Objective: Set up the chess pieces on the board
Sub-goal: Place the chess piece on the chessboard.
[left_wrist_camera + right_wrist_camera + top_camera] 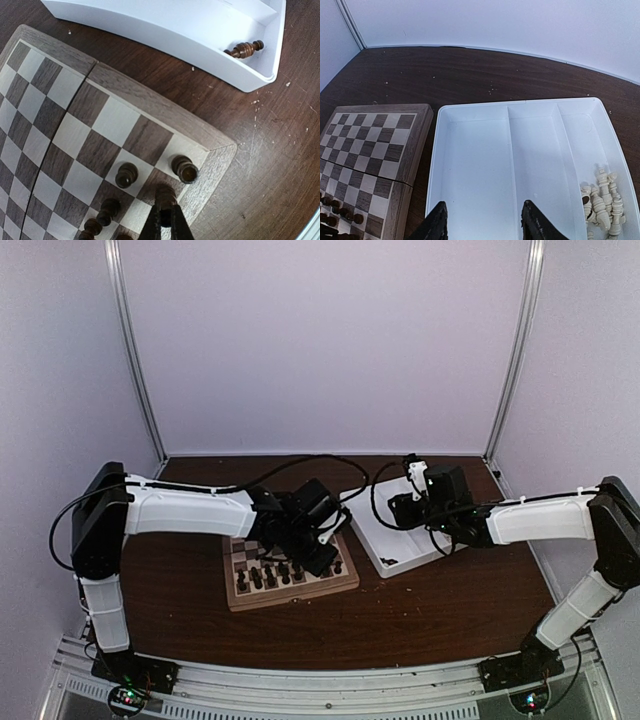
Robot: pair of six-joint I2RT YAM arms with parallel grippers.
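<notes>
The right gripper (483,212), fingers spread, hangs over a white tray (475,150) holding cream pieces (602,200) beside the board (370,145).

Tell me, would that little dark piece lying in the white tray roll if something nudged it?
Probably a little: the dark piece lies on its side and looks lathe-turned and round, so it should roll, though the tray wall beside it would likely stop it. Small and wooden, it is probably light and stiff.

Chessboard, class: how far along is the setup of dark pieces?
Done: dark pieces stand in rows on the board. In hand: the left gripper grips another at the edge. Left: one dark piece lies in the tray; the right gripper hangs open above it.
</notes>
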